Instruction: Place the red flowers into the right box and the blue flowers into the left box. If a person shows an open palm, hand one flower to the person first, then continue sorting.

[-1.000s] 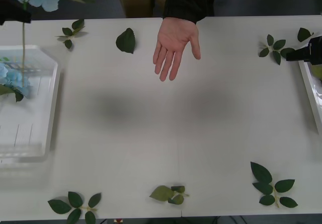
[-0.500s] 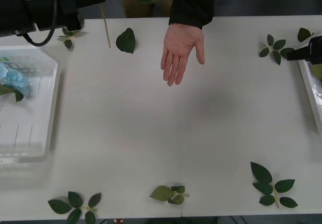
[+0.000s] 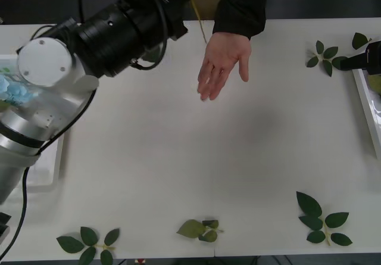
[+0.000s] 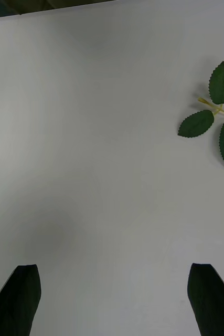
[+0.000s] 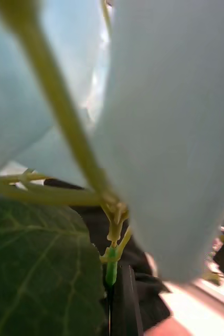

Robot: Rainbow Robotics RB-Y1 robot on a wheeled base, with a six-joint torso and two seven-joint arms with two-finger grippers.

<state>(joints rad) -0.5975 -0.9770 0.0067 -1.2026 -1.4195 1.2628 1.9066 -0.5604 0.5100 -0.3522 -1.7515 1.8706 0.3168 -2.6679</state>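
- Left wrist view, nearest things first: the left gripper is pinched on the green stem of a blue flower. Pale petals and a big dark leaf press against the lens, and the stem's long axis runs straight away from the fingers.
- Front view, near edge: loose leaf sprigs lie on the table, untouched.
- Mid table, left side: the left arm reaches forward and toward the middle. It covers much of the left box, where another blue cluster peeks out at the arm's edge.
- Far edge: the person's open palm is held out, fingers pointing toward the robot. The yellow-green stem tip hangs just beside that hand, on its left-arm side. The handover looks like a short carry rightward, and the left arm is clearly nearer.
- Right side: the right gripper is parked with fingers wide apart over bare table by the right box.
- Hidden: the bloom is cut off at the front view's top edge, and no red flowers are in view.
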